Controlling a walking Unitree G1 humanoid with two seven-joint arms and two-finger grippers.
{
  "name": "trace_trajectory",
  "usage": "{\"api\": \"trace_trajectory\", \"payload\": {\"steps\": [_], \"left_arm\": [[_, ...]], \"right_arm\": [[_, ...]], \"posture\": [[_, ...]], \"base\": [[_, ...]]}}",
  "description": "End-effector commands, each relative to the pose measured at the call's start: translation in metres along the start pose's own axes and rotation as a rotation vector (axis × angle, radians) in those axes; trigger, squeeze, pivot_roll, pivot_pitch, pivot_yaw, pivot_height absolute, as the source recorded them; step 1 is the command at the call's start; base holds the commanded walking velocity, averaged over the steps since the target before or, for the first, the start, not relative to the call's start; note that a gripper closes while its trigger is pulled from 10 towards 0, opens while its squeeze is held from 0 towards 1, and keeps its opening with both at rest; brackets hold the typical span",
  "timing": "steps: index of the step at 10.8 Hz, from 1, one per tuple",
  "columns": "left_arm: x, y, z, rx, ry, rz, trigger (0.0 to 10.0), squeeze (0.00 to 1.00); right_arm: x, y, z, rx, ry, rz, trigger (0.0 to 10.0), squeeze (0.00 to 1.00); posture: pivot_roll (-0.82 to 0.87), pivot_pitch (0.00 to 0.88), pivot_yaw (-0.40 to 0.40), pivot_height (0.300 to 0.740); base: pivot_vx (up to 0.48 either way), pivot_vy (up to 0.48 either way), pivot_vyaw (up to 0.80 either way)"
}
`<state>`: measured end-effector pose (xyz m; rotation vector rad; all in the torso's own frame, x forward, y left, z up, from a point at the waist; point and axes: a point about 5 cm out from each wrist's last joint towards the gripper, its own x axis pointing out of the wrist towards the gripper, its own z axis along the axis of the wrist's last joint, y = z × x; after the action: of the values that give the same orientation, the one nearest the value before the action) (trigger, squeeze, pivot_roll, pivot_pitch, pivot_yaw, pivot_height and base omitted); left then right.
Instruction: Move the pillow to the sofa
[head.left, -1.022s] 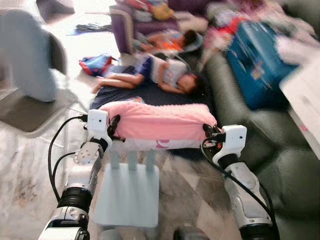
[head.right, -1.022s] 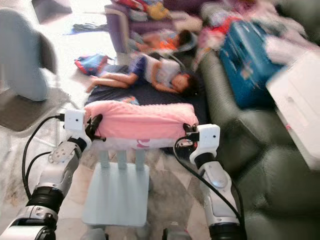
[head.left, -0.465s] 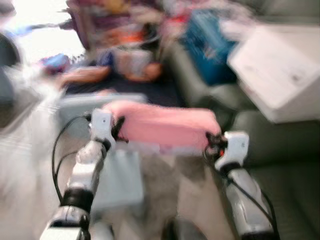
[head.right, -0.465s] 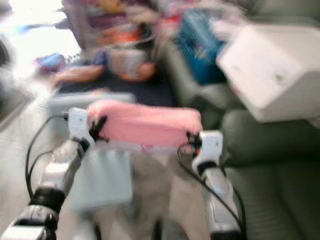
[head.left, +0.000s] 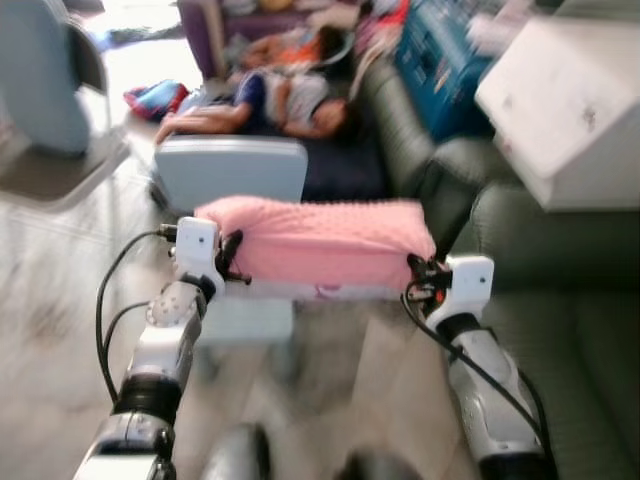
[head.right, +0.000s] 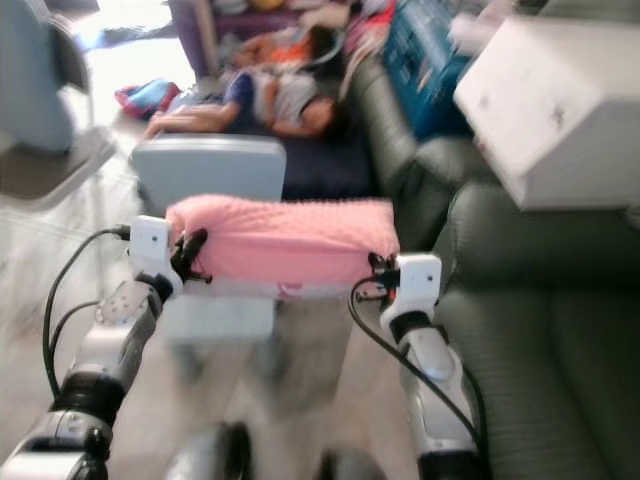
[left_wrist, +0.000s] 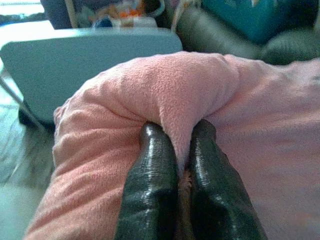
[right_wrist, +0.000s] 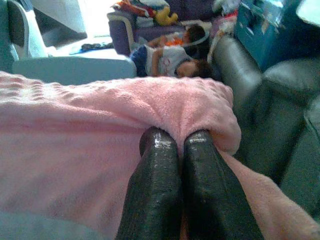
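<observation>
Pillow (head.left: 318, 243) held aloft; left pincer (head.left: 230, 262) clamped at its 9 o'clock end; right pincer (head.left: 414, 276) clamped at 3; sofa (head.left: 560, 290) at 3 o'clock.

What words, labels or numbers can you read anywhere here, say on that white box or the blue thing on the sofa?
None can be read.
White box: a few dark specks on its side, too blurred to tell if they are print.
Blue box: faint pale markings, blurred beyond reading.
Pink pillow: a small dark pink mark on its pale lower edge, too small to read.
</observation>
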<state>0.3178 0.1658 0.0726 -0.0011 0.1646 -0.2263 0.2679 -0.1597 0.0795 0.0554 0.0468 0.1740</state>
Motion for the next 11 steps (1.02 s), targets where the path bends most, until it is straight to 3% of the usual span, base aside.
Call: {"api": "trace_trajectory", "payload": {"steps": [1, 4, 6, 11], "left_arm": [[0.0025, 0.0003, 0.006, 0.009, -0.019, 0.0, 10.0, 0.0], [0.0049, 0.0015, 0.0093, -0.011, -0.028, -0.009, 10.0, 0.0], [0.0057, 0.0032, 0.0087, -0.016, -0.018, -0.004, 10.0, 0.0], [0.0048, 0.0008, 0.0035, 0.012, -0.004, -0.018, 10.0, 0.0]], "right_arm": [[-0.0016, -0.0079, 0.0015, -0.006, -0.002, -0.037, 10.0, 0.0], [-0.0006, -0.0092, 0.0006, -0.013, 0.004, -0.044, 10.0, 0.0], [-0.0008, -0.0107, -0.0009, -0.027, 0.014, -0.05, 10.0, 0.0], [-0.0012, -0.0089, -0.0042, -0.033, 0.032, -0.045, 10.0, 0.0]], "posture": [[-0.1, 0.049, -0.024, 0.74], [-0.1, 0.047, -0.022, 0.74], [-0.1, 0.048, -0.026, 0.74], [-0.1, 0.057, -0.031, 0.74]], "base": [[0.0, 0.0, 0.0], [0.0, 0.0, 0.0], [0.0, 0.48, 0.0], [0.0, 0.48, -0.74]]}}
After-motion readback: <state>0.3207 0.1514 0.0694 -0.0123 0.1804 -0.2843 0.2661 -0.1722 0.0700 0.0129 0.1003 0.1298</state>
